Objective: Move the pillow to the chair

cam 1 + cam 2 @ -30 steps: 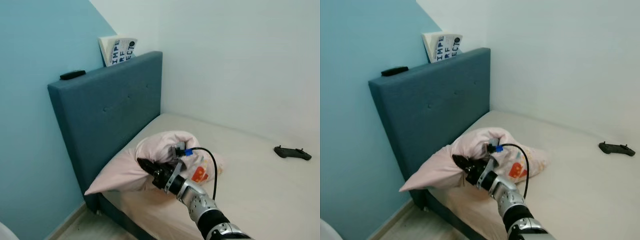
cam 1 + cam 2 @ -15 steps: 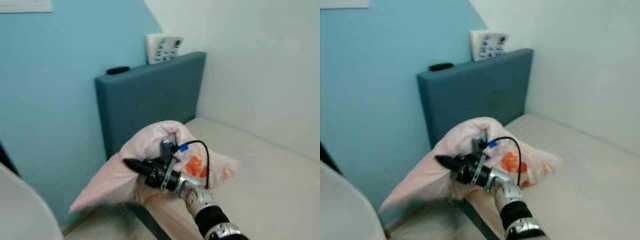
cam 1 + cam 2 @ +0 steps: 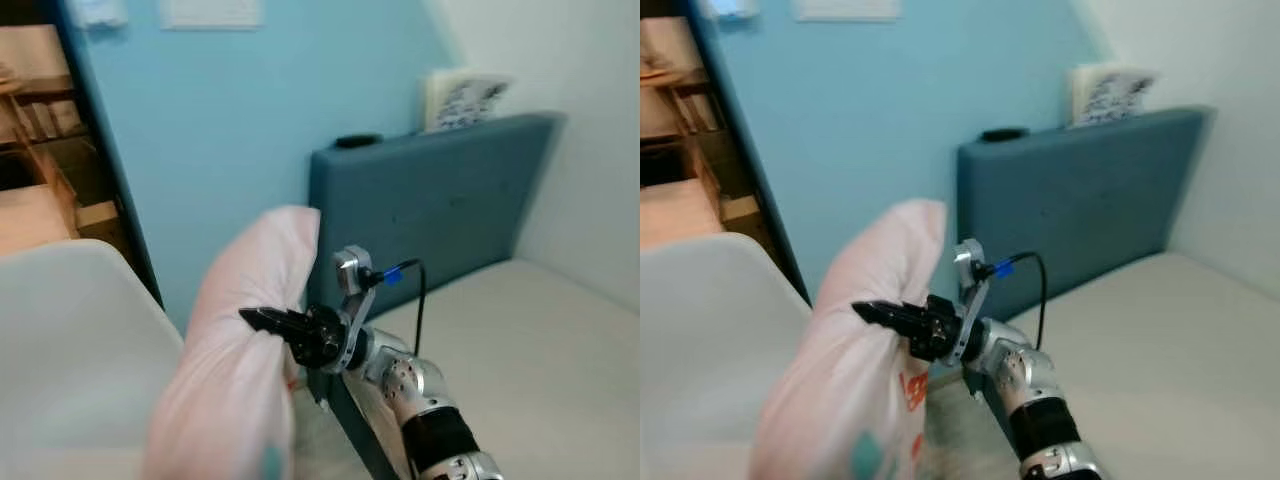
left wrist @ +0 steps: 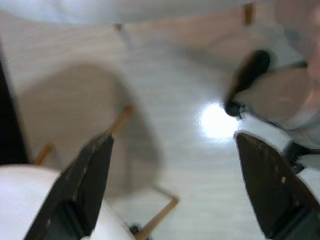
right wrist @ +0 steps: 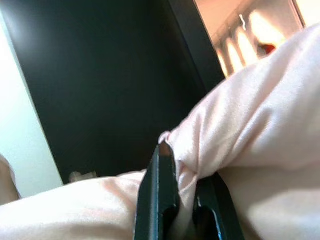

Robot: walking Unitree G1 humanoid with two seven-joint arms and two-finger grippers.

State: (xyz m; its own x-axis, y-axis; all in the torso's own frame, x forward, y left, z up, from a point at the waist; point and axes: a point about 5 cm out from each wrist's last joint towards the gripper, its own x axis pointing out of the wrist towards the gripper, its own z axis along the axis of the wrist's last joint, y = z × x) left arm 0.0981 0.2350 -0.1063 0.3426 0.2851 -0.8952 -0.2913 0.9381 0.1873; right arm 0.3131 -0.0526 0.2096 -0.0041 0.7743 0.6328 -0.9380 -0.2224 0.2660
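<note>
Right wrist view, right gripper [image 5: 182, 200] clenched on pink pillow [image 5: 260, 120]; left gripper [image 4: 172, 185] released, above floor [image 4: 165, 90]

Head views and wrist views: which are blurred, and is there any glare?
Both eye views are smeared, softening the pillow and headboard; left wrist view is blurred, with a bright glare spot on the floor; right wrist view is fairly sharp where the right gripper pinches fabric.

Both head eyes look forward and down, sharing the pillow [image 3: 240, 370] at 7 o'clock. The right wrist camera sits close against it; the left wrist camera faces the floor [image 4: 165, 115].
</note>
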